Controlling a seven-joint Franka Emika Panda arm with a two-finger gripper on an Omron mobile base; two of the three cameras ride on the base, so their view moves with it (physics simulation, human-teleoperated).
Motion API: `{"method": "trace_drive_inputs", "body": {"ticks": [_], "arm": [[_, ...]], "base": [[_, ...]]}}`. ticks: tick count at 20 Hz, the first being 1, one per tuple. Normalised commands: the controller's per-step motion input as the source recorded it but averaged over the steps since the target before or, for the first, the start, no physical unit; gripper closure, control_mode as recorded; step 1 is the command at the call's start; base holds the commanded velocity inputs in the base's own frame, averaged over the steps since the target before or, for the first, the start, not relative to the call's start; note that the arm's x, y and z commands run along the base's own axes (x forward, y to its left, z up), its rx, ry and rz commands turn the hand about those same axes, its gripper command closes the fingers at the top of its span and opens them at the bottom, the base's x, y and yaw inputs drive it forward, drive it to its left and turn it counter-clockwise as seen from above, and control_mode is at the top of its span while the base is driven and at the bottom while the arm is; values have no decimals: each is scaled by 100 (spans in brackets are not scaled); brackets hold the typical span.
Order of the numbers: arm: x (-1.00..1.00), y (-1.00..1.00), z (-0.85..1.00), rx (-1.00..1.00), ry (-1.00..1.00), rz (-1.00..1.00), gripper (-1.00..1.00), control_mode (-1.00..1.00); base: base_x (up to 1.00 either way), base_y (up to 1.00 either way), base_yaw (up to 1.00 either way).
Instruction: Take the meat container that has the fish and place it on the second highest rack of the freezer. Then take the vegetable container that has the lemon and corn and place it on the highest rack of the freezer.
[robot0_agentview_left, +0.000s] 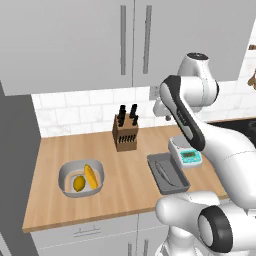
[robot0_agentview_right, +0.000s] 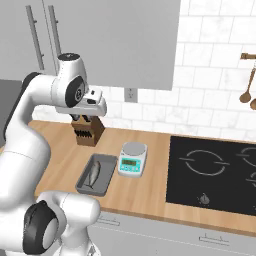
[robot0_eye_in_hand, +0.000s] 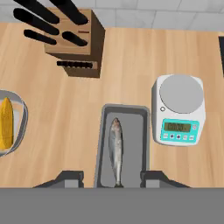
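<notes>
Wooden counter (robot0_eye_in_hand: 131, 57) carries a grey tray (robot0_eye_in_hand: 122, 146) holding the fish (robot0_eye_in_hand: 116, 148), just beside a scale (robot0_eye_in_hand: 179, 109). Gripper (robot0_eye_in_hand: 113, 178) hovers above, jaws apart, straddling the tray's near end, holding nothing.

The kitchen scale's (robot0_eye_in_hand: 178, 108) display shows digits too blurred to read.

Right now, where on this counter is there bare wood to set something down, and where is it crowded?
Widest bare wood lies between the round bowl and the fish tray, in front of the knife block. Another strip lies between the scale and the cooktop. It is crowded where tray and scale sit almost against each other.
</notes>
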Motion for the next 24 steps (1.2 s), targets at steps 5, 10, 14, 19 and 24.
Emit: {"method": "trace_drive_inputs", "body": {"ticks": [5,10,14,19,24], "arm": [[-7,9,-27,1,1,-19,-100,-100],[-54,3,-57,10,9,-37,-100,-100],[-58,0,-55,11,14,-37,-100,-100],[-38,-6,-42,10,15,-27,-100,-100],[-26,-4,-41,7,15,-27,-100,-100]], "base": [[0,0,0],[0,0,0],[0,0,0],[0,0,0],[0,0,0]]}}
